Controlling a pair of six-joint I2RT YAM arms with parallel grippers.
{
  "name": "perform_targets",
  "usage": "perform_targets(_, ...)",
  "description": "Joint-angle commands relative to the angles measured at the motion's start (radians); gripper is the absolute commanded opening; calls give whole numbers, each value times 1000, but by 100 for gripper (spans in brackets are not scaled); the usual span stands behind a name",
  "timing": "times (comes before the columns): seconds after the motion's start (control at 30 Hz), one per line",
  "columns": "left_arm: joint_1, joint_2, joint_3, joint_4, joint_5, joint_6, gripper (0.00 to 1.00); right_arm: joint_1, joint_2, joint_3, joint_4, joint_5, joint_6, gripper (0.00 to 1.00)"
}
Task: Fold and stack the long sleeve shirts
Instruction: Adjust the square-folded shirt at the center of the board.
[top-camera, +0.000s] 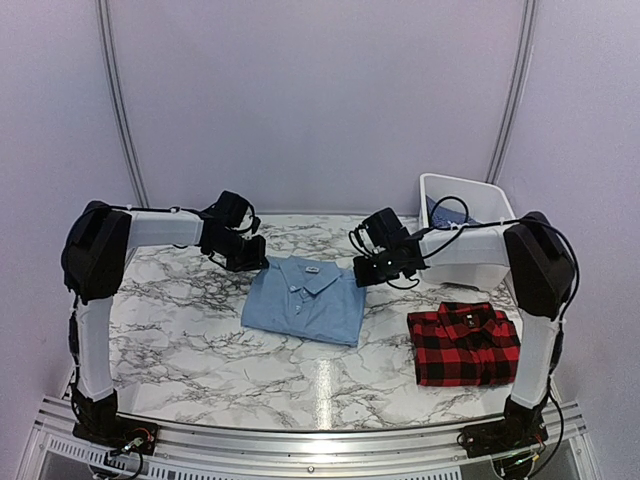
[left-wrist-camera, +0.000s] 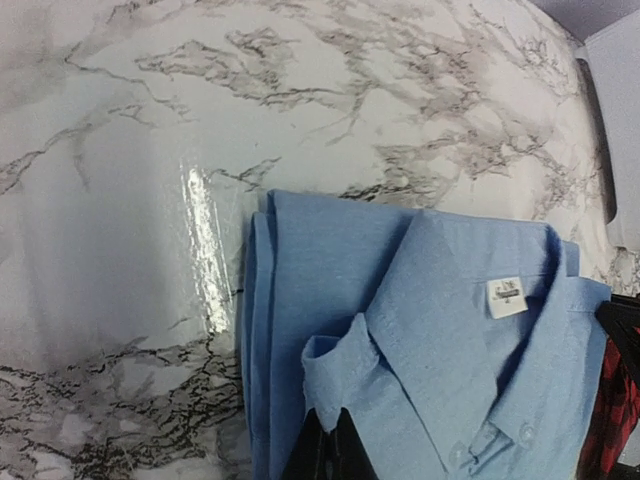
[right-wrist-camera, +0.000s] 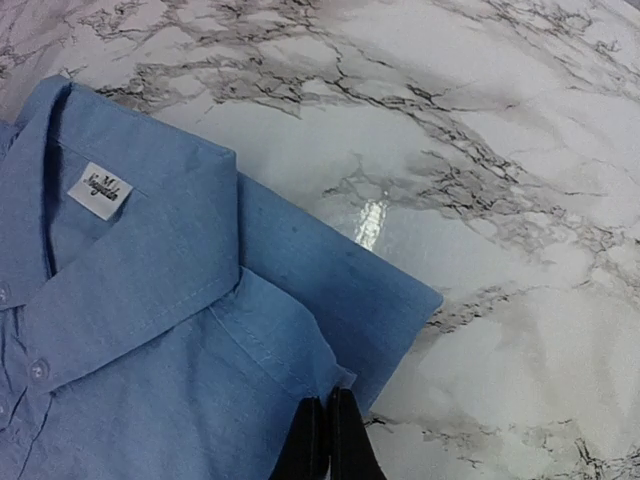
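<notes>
Pressed shut, left gripper (left-wrist-camera: 328, 428) and right gripper (right-wrist-camera: 325, 412) sit at the collar-end corners of the folded light blue cloth shirt (top-camera: 305, 298) on the marbled table (top-camera: 180, 330); whether cloth is pinched is unclear. Likely soft, light and floppy: take both shoulders together, or the folds slump.

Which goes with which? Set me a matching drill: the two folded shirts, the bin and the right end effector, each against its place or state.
Column one
1. light blue shirt
2. plaid shirt
3. white bin
4. right end effector

Column two
A. folded, on the right side of the table, nearer the arm bases
B. standing at the far right corner
C. folded, mid-table, collar pointing away from the arm bases
D. shut, at a shoulder corner of the plain shirt

Pairs: 1-C, 2-A, 3-B, 4-D
</notes>
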Motion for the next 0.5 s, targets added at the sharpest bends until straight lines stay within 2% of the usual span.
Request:
perform_targets(0.0, 18, 72, 35, 1, -5, 15, 5, -22, 41, 4, 14, 35, 22, 0)
perform_targets(0.47, 30, 61, 79, 2, 22, 16, 9, -26, -30, -79, 39, 63, 45, 0)
